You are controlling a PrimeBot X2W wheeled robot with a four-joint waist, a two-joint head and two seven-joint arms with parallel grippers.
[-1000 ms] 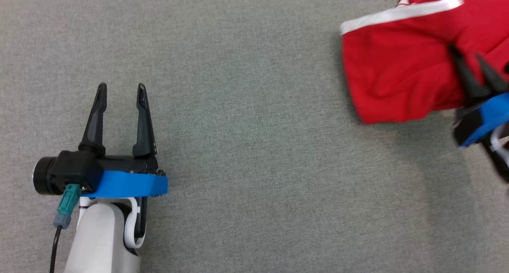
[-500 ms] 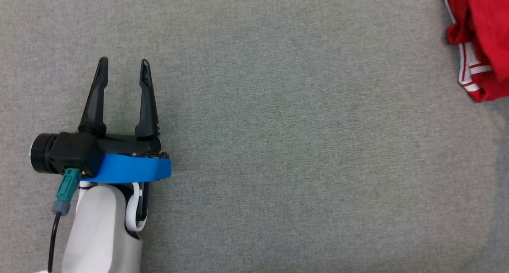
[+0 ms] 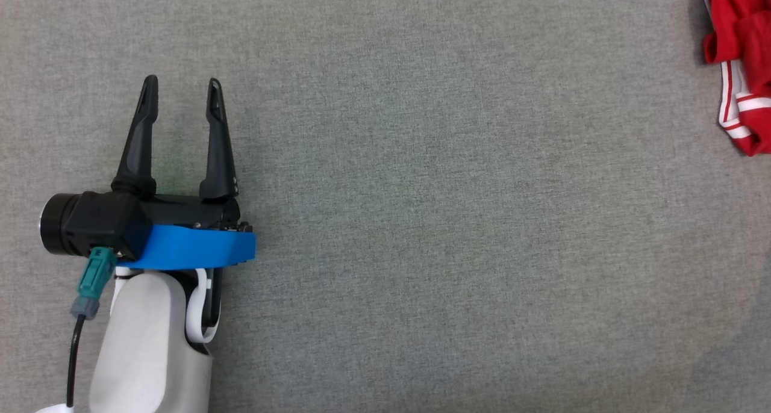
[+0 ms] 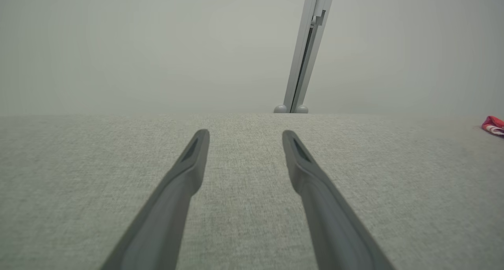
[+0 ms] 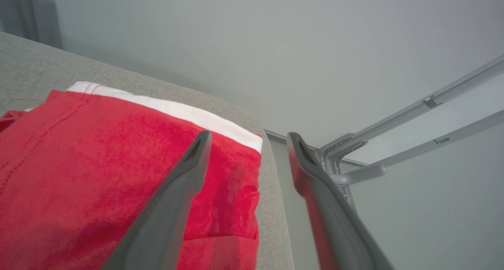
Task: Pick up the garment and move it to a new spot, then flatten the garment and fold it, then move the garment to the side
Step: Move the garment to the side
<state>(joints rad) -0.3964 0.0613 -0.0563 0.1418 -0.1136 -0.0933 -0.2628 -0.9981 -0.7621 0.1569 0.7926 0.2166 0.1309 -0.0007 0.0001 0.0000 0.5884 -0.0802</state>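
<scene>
Grey cloth surface (image 3: 421,220) bears a red garment (image 3: 750,40), cut off at right; left jaws and right jaws apart.

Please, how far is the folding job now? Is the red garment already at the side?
Seemingly done: the garment lies folded at the right edge of the table. In hand: nothing; the right end effector stands open above it, the left end effector open over bare surface. Left: probably only pulling back.
</scene>
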